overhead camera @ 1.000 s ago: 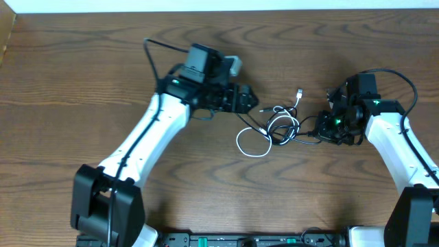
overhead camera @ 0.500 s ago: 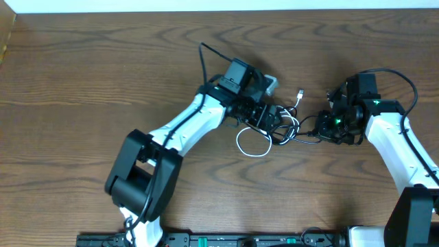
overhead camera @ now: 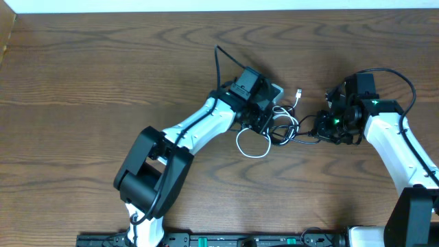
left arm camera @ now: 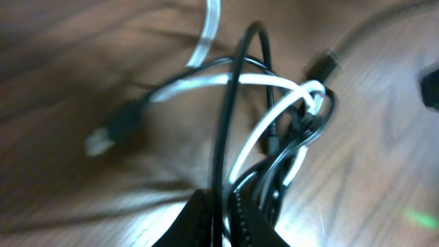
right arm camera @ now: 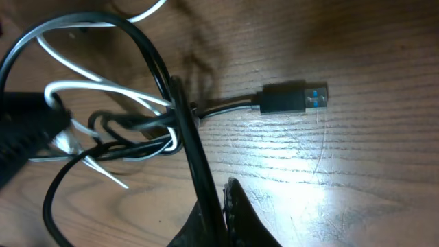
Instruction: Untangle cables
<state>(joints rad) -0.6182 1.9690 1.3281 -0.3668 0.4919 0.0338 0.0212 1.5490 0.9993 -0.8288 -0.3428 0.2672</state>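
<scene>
1. The black cable [left arm camera: 230, 103] and white cable [overhead camera: 248, 145] lie knotted mid-worktop [overhead camera: 103, 82].
2. The left hand [left arm camera: 223, 206] pinches the black cable at the knot's left side. The right hand [right arm camera: 218, 199] clamps the same cable at the right.
3. Both grips look set. The next move is probably a slow pull apart that lets the white loop slip free.

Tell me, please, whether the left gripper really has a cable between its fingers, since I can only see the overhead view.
Observer: Yes. In the left wrist view the left gripper is shut on the black cable, which runs down between its fingers.
Operator: Thank you. What is the right one holding?
Observer: The right wrist view shows the right gripper shut on the black cable as well.
Operator: Is any plug end free?
Observer: A black plug with a blue insert lies flat on the table, outside the loops.
</scene>
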